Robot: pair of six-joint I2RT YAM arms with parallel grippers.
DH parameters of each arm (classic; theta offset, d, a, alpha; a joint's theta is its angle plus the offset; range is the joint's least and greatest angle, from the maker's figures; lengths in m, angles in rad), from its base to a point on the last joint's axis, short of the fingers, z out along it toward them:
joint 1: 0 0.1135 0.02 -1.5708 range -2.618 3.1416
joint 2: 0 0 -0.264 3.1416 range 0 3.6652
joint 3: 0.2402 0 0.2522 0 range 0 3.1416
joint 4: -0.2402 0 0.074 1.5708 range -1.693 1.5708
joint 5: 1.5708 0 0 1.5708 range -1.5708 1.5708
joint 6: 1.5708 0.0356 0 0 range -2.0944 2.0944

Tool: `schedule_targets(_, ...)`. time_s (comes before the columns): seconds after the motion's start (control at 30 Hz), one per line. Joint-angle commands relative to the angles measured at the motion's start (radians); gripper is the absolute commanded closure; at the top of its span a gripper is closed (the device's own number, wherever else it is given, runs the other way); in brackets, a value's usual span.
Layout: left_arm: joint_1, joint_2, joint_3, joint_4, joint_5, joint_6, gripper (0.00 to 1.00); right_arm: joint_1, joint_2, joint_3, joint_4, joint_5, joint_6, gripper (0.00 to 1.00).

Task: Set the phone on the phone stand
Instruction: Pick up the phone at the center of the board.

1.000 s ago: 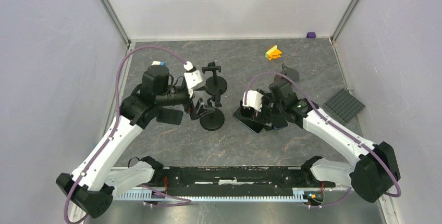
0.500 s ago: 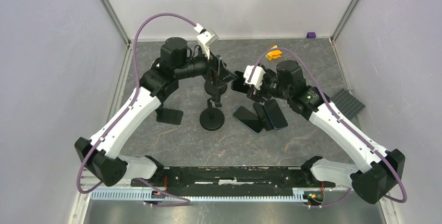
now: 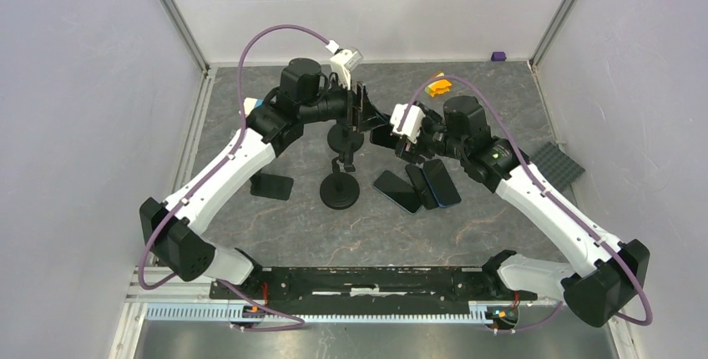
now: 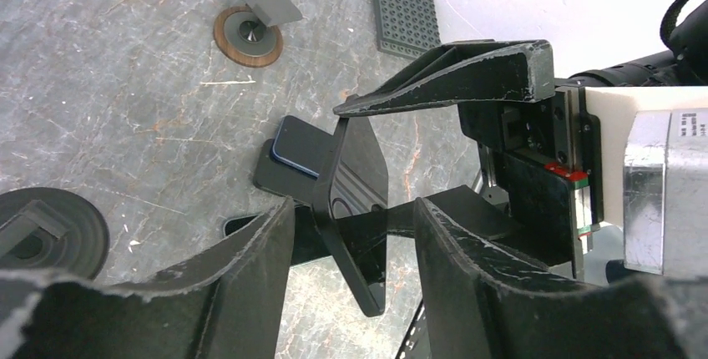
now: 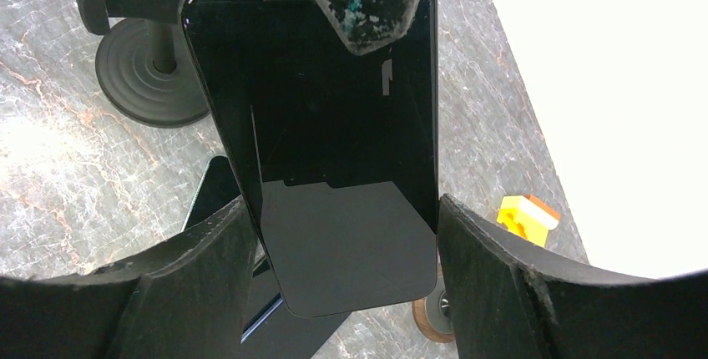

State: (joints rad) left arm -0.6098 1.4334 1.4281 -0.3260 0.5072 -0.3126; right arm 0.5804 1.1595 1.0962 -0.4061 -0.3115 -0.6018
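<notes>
A black phone (image 5: 334, 167) hangs in the air over the middle of the table, and my right gripper (image 5: 342, 209) is shut on its long edges. In the top view the right gripper (image 3: 386, 136) holds the phone (image 3: 380, 135) beside my left gripper (image 3: 365, 113). The left wrist view shows the phone (image 4: 351, 200) edge-on between the left gripper's (image 4: 352, 209) jaws, which stand open with a gap on each side. One black phone stand (image 3: 340, 194) stands nearer the arms, and a second phone stand (image 3: 345, 135) stands just below the grippers.
Three more phones (image 3: 417, 186) lie together on the table right of the near stand. A flat black piece (image 3: 273, 185) lies to its left. A yellow-orange block (image 3: 437, 85), a small purple block (image 3: 498, 56) and a grey studded plate (image 3: 551, 167) sit at the back and right.
My right gripper lifted a phone off the pile and held it up. My left arm swung from the near stand to that phone, and its jaws have narrowed around it.
</notes>
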Motion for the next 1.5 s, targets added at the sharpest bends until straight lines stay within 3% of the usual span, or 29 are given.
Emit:
schedule_targets(0.0,-0.018,0.019,0.01,0.044,0.0,-0.061,0.43,0.001,-0.035,0.007,0.057,-0.014,0.012,0.84)
schedule_targets(0.03,-0.022,0.022,0.007,0.045,0.006,-0.065,0.44,0.001,-0.033,0.008,0.223,0.089,0.283,0.62)
schedule_targets(0.07,-0.025,0.024,0.002,0.044,0.006,-0.067,0.44,0.001,-0.033,0.009,0.213,0.033,0.264,0.81)
schedule_targets(0.47,-0.03,0.02,-0.038,0.081,-0.004,-0.073,0.53,0.001,-0.025,-0.004,0.221,0.018,0.275,0.8)
schedule_targets(0.77,-0.03,0.021,-0.021,0.082,-0.01,-0.075,0.5,0.001,-0.023,-0.045,0.219,-0.004,0.255,0.79)
schedule_targets(1.03,-0.03,0.041,-0.028,0.097,0.005,-0.11,0.64,0.001,-0.02,-0.031,0.222,-0.015,0.26,0.77)
schedule_targets(1.1,-0.03,0.049,-0.022,0.099,0.009,-0.121,0.72,0.001,-0.017,-0.025,0.22,-0.023,0.263,0.76)
schedule_targets(1.2,-0.03,0.055,-0.016,0.103,0.012,-0.131,0.91,0.001,-0.015,-0.021,0.216,-0.034,0.263,0.73)
schedule_targets(1.23,-0.03,0.054,-0.017,0.106,0.014,-0.134,0.97,0.001,-0.017,-0.022,0.216,-0.035,0.262,0.71)
schedule_targets(1.37,-0.025,0.02,-0.051,0.148,0.029,-0.144,0.98,0.0,-0.031,-0.046,0.215,-0.028,0.25,0.51)
schedule_targets(1.47,-0.017,-0.019,-0.093,0.186,0.039,-0.166,0.98,0.001,-0.053,-0.073,0.213,-0.022,0.237,0.26)
